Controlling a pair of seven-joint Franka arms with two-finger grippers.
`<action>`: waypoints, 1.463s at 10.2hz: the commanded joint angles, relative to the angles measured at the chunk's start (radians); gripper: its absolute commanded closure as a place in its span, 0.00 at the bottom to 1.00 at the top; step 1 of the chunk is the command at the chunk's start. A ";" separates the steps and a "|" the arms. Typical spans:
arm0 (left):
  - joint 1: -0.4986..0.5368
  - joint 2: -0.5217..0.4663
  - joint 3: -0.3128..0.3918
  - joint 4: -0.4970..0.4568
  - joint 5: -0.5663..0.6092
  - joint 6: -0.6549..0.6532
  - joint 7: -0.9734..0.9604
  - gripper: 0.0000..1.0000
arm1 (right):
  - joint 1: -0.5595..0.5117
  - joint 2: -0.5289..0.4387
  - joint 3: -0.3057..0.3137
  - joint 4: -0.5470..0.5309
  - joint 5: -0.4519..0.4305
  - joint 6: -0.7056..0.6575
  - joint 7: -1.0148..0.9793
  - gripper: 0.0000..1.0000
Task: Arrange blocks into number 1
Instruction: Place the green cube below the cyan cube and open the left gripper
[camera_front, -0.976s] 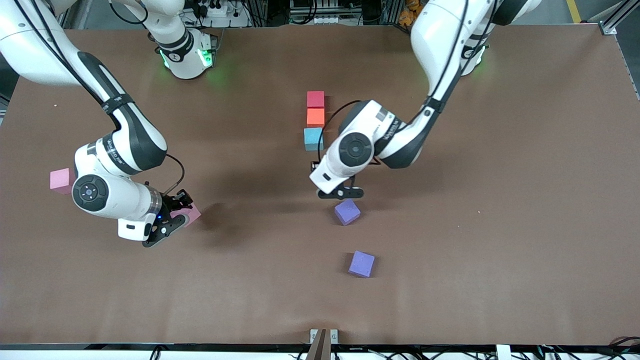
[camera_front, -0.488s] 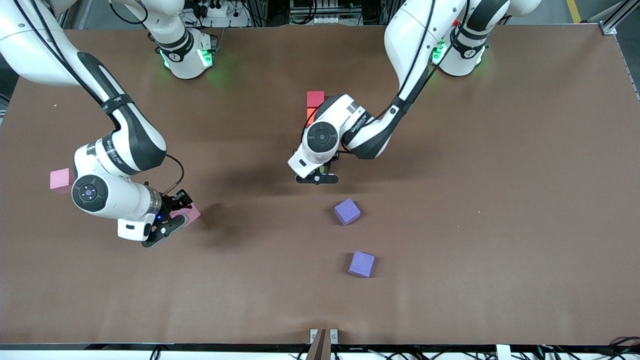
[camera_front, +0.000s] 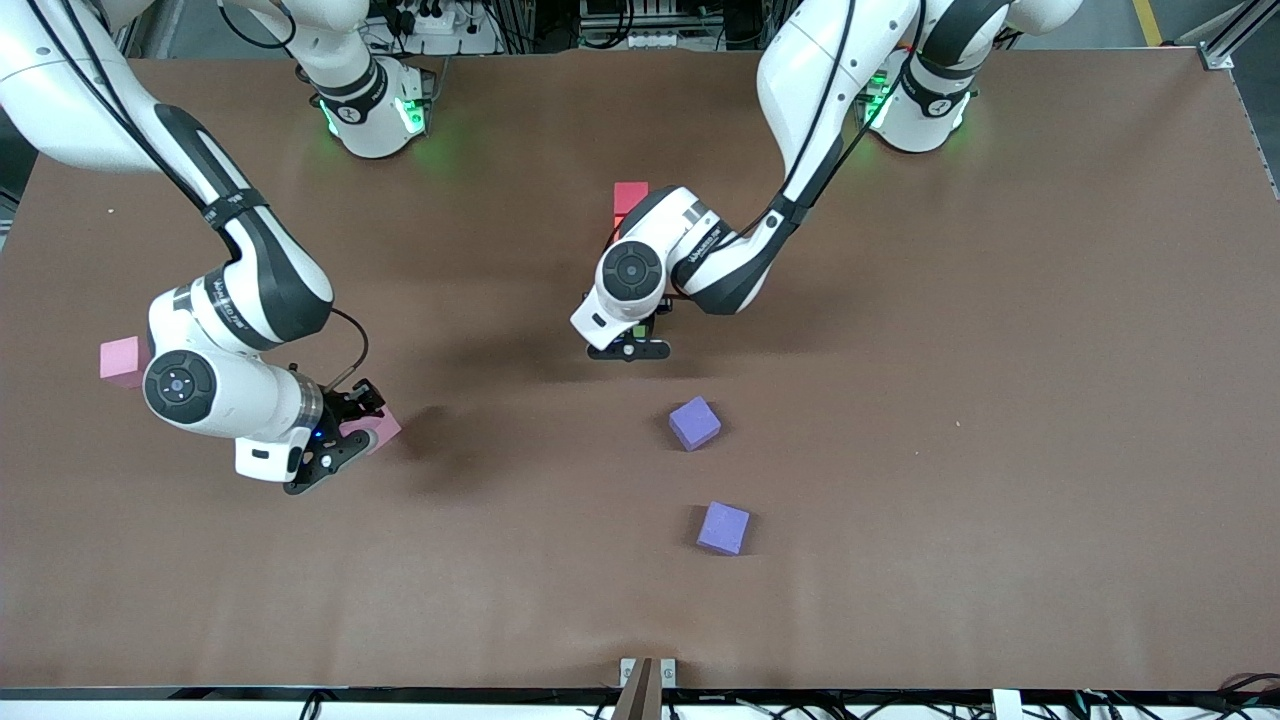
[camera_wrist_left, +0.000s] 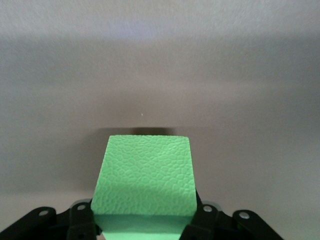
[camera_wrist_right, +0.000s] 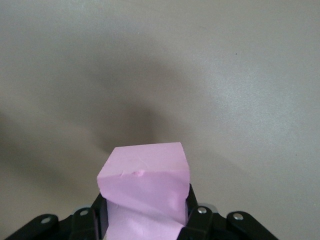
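In the front view, the left arm's wrist covers most of the column of blocks near the middle of the table. Only the red block and a sliver of the orange block next to it show, at the end of the column toward the robots' bases; whatever sits next to them on the camera side is hidden under the white wrist housing. The left gripper hangs just above the table on the camera side of that column, and only a sliver of the green block peeks out between its fingers. Two purple blocks lie nearer the camera, one closer to the left gripper and one nearer still to the camera, well apart. Toward the right arm's end, the right gripper is well above the table with a pink block clamped between its fingers and partly covered by them. A second pink block sits farther toward the table's edge, half hidden by the right arm's wrist.

In the left wrist view, the green block fills the lower centre, matte with a pebbled texture, its lower edge cut off. The black fingertips press against both its sides.

In the right wrist view, the pink block is held slightly tilted, with a small dent on its upper edge and its bottom cut off. The black fingertips grip it from both sides above the bare table.
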 joint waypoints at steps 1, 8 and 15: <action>-0.013 0.003 0.015 0.004 -0.008 -0.058 -0.022 0.38 | -0.003 -0.002 0.004 0.004 0.014 -0.011 0.011 1.00; -0.018 0.001 0.015 0.007 -0.011 -0.106 -0.068 0.33 | -0.003 -0.002 0.002 0.003 0.014 -0.011 0.010 1.00; 0.005 -0.086 0.016 0.014 0.113 -0.211 -0.101 0.00 | -0.003 -0.002 0.002 0.003 0.014 -0.011 0.011 1.00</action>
